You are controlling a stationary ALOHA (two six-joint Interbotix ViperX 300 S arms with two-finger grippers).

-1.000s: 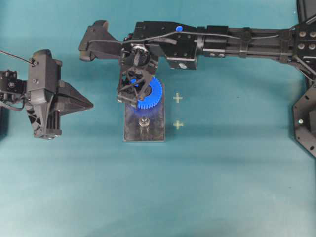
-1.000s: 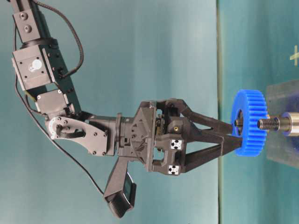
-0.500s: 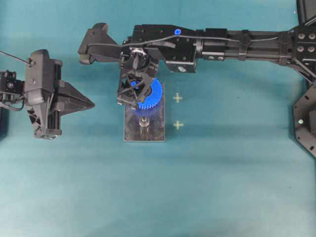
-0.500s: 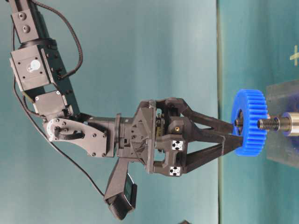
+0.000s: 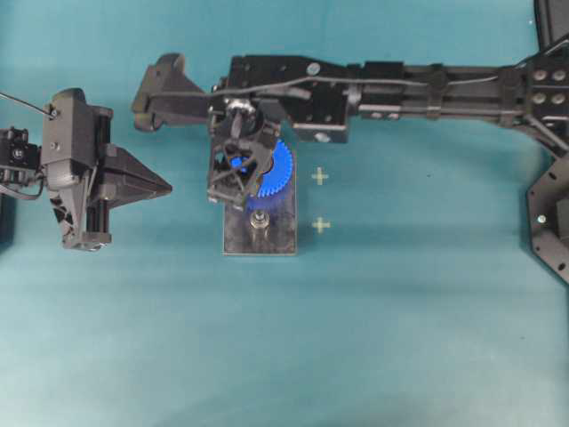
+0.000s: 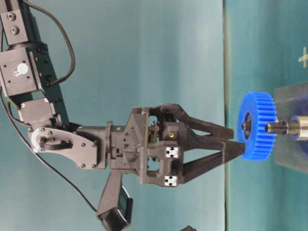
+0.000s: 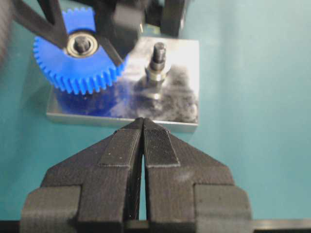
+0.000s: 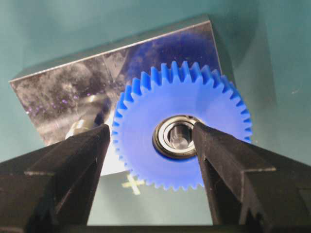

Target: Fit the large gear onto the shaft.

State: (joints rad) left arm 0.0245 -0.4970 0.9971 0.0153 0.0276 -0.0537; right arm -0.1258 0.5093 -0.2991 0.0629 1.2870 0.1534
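Large gear seated on the shaft at the plate's far end. Right hand released, fingers spread over the gear. Left hand clenched, empty, left of the plate.

Teal matte tabletop, evenly lit, with two pale cross marks near its middle.

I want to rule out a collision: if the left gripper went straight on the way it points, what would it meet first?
Probably the right gripper; the left gripper points towards it, though height is unclear.
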